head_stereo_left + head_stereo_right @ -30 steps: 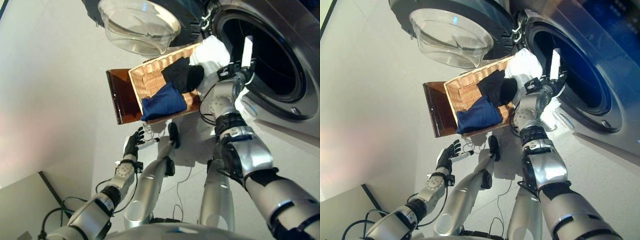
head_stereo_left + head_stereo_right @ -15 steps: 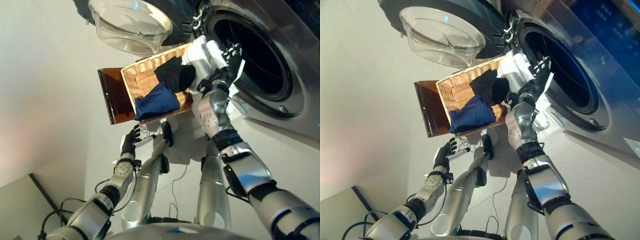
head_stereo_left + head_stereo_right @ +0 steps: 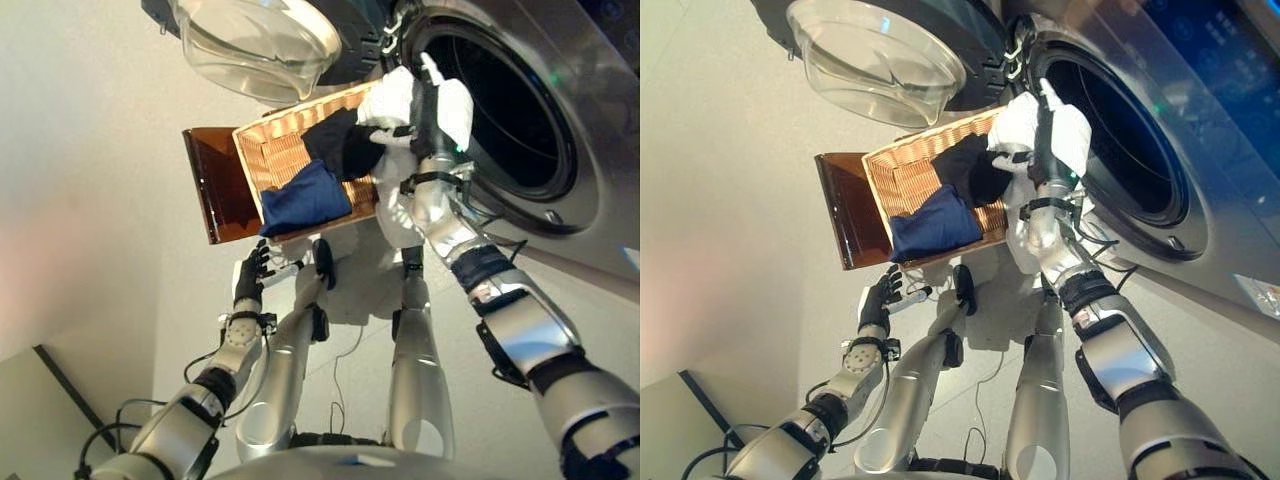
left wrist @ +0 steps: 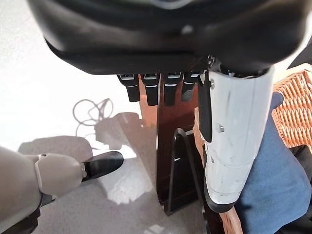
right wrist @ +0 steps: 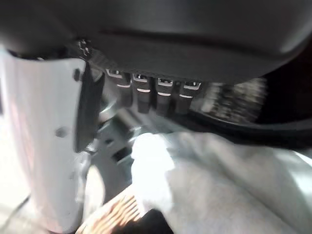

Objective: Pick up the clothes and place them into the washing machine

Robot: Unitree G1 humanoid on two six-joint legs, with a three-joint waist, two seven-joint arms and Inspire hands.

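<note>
The wicker basket (image 3: 275, 155) rests on the dark brown box (image 3: 208, 195) beside the washing machine's open drum (image 3: 495, 110). It holds a blue cloth (image 3: 305, 198) and a black cloth (image 3: 345, 148). A white cloth (image 3: 388, 98) lies over the basket's end by the drum. My right hand (image 3: 424, 100) lies on this white cloth with straight fingers; the cloth also shows past the fingers (image 5: 146, 95) in the right wrist view (image 5: 204, 185). My left hand (image 3: 250, 282) hangs open and empty below the box, near the blue cloth (image 4: 273, 180).
The machine's round door (image 3: 255, 40) with its glass bowl stands open above the basket. The machine's grey front (image 3: 590, 200) runs along the right. Pale floor (image 3: 90, 150) lies to the left of the box.
My right hand has moved from the drum's opening back to the white cloth at the basket's end. The whole picture has shifted a little. The left hand has stayed put.
</note>
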